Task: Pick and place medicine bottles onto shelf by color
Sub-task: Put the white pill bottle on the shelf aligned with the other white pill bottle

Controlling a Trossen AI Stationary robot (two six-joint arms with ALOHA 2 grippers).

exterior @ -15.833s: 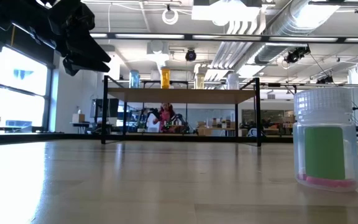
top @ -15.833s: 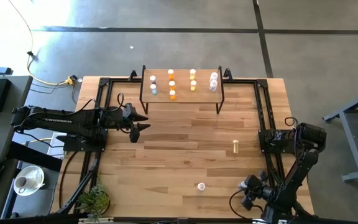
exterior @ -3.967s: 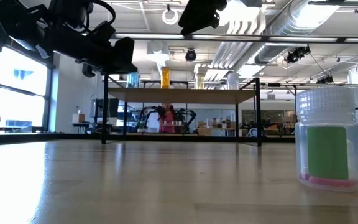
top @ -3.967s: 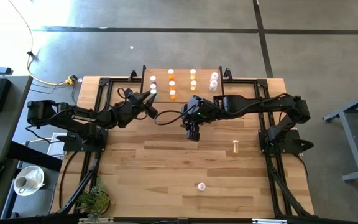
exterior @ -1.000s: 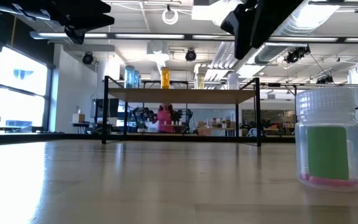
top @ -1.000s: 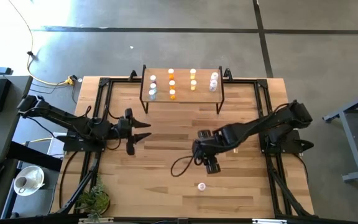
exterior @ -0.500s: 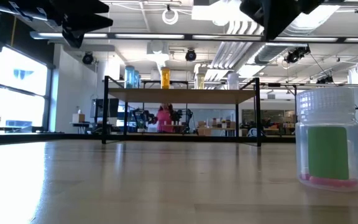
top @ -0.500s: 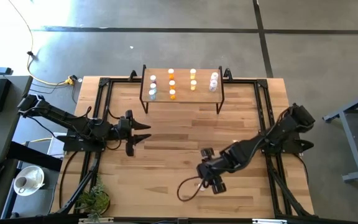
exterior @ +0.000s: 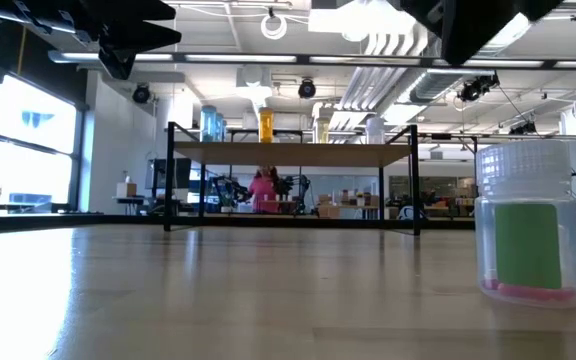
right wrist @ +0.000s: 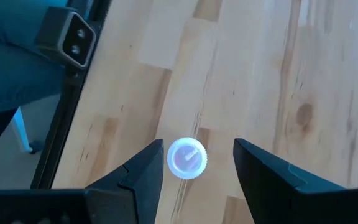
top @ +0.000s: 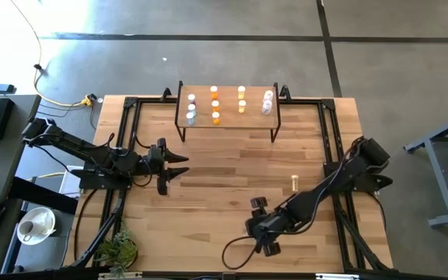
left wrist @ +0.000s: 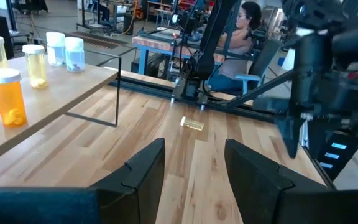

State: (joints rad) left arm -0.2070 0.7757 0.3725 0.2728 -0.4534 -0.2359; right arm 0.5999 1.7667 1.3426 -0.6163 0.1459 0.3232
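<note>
My right gripper (right wrist: 197, 147) hangs open, pointing steeply down over a pinkish-white medicine bottle (right wrist: 187, 158) that stands upright on the table near its front edge. Its fingers stand on either side of the white cap, above it and apart from it. In the high view the right gripper (top: 264, 237) hides this bottle; the low view shows the bottle (exterior: 526, 235) close up. A yellow bottle (top: 294, 183) lies on its side at mid-right. The shelf (top: 228, 124) at the far edge carries several bottles in rows. My left gripper (top: 179, 164) waits open at the left, roughly level.
Black frame rails (top: 334, 148) run along both sides of the table. A cable loop (top: 236, 249) trails from my right arm near the front edge. A small plant (top: 117, 249) sits at the near left corner. A person (left wrist: 244, 31) sits beyond the table.
My right gripper has swung toward the table's near edge and risen, coming to hang over the pinkish-white bottle; its fingers stay open. The bottles have kept still.
</note>
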